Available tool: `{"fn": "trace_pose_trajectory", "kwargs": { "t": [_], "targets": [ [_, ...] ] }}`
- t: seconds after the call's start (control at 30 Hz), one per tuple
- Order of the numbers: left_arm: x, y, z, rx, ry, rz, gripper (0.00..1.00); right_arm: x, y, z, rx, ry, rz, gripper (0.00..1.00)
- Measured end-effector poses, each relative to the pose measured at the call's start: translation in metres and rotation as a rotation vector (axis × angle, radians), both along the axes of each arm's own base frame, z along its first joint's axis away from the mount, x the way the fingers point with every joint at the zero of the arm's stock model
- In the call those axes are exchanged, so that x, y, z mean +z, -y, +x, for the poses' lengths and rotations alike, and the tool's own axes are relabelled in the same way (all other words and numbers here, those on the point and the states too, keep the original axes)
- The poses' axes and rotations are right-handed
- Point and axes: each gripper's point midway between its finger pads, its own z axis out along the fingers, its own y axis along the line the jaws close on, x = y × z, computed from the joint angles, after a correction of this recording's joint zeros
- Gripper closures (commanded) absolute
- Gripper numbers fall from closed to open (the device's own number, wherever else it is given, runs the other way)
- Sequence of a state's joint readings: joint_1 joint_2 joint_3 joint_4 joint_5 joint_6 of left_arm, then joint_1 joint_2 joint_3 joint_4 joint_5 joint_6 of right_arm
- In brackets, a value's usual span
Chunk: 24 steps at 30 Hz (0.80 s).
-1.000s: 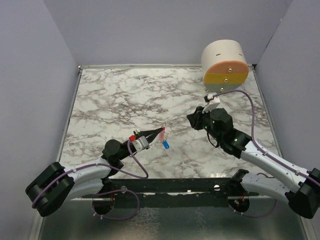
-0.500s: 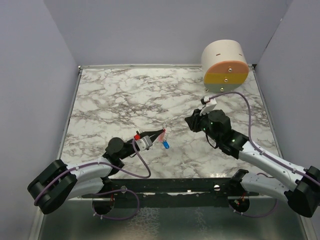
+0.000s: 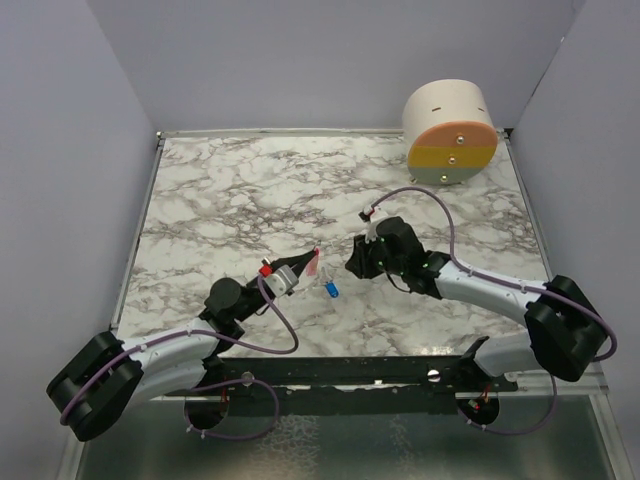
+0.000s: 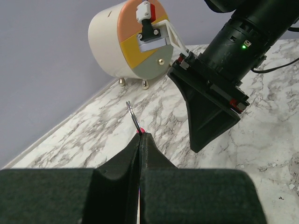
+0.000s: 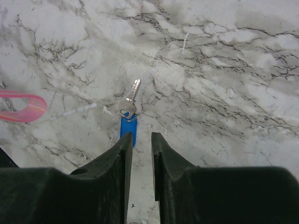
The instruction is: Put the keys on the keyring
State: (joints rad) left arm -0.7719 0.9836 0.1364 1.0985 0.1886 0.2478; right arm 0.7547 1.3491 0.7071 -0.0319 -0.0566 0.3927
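The key (image 3: 330, 290) has a blue plastic head and a short silver blade; it lies flat on the marble. In the right wrist view the key (image 5: 128, 122) lies just ahead of my right gripper's left fingertip. My right gripper (image 3: 353, 262) hovers above and right of it, jaws slightly apart and empty, as the right wrist view (image 5: 140, 136) shows. My left gripper (image 3: 306, 263) is shut on the keyring's pink tag (image 3: 314, 262) and holds it off the table. The thin silver ring (image 4: 134, 117) sticks up past the shut fingertips (image 4: 141, 135). The pink tag also shows in the right wrist view (image 5: 23, 107).
A round cream box with an orange, yellow and grey face (image 3: 450, 133) stands at the back right corner; it also shows in the left wrist view (image 4: 126, 42). Grey walls enclose the marble table (image 3: 240, 200) on three sides.
My right gripper has moved left and lower, toward the key and the left gripper. My left gripper has shifted slightly left with the keyring. The key has stayed in place.
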Motion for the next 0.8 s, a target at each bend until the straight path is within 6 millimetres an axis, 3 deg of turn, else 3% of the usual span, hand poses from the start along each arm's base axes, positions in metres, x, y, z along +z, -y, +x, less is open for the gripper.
{"fn": "trace_pose_trajectory", "kwargs": {
  "t": [0.13, 0.47, 0.8],
  "targets": [
    [-0.006, -0.002, 0.001, 0.01, -0.017, 0.014, 1.0, -0.011, -0.014, -0.008, 0.042, -0.046, 0.022, 0.72],
    [-0.005, -0.009, 0.003, 0.036, -0.015, 0.003, 1.0, -0.051, -0.05, -0.051, 0.179, -0.163, 0.006, 0.56],
    [-0.001, -0.015, 0.003, 0.048, -0.006, -0.011, 1.0, -0.066, -0.064, -0.06, 0.202, -0.191, 0.005, 0.55]
  ]
}}
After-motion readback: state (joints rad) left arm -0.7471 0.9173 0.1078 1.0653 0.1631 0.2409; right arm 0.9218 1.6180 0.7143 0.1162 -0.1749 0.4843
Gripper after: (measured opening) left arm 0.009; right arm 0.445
